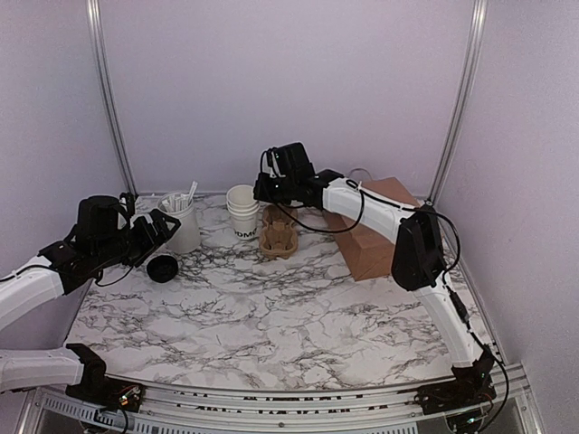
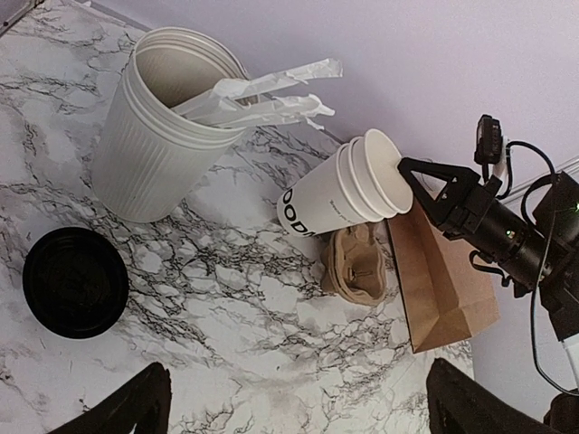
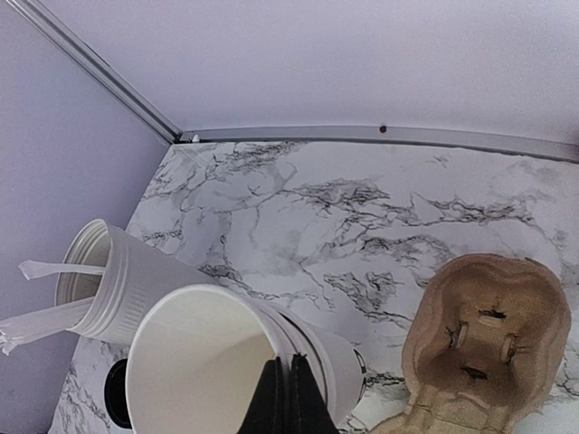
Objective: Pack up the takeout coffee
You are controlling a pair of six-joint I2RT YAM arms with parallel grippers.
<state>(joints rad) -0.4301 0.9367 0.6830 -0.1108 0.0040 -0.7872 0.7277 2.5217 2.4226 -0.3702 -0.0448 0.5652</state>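
The takeout coffee cup (image 1: 242, 213) is a white paper cup with dark lettering near its base, seemingly nested with others (image 2: 339, 194), upright near the back wall. My right gripper (image 1: 258, 191) is shut on the rim of the top cup (image 3: 204, 362), with its black fingers (image 3: 279, 398) pinching the wall from above. A round black lid (image 1: 163, 268) lies flat on the marble, apart from the cup, also seen in the left wrist view (image 2: 75, 282). My left gripper (image 1: 159, 231) hovers over the table near the lid, wide open (image 2: 298, 407) with nothing between its fingers.
A taller ribbed white canister (image 1: 181, 228) with white sticks (image 2: 262, 95) stands left of the cups. A brown pulp cup tray (image 1: 279, 234) sits just right of them (image 3: 488, 344). A brown paper bag (image 1: 375, 231) lies at the back right (image 2: 443, 280).
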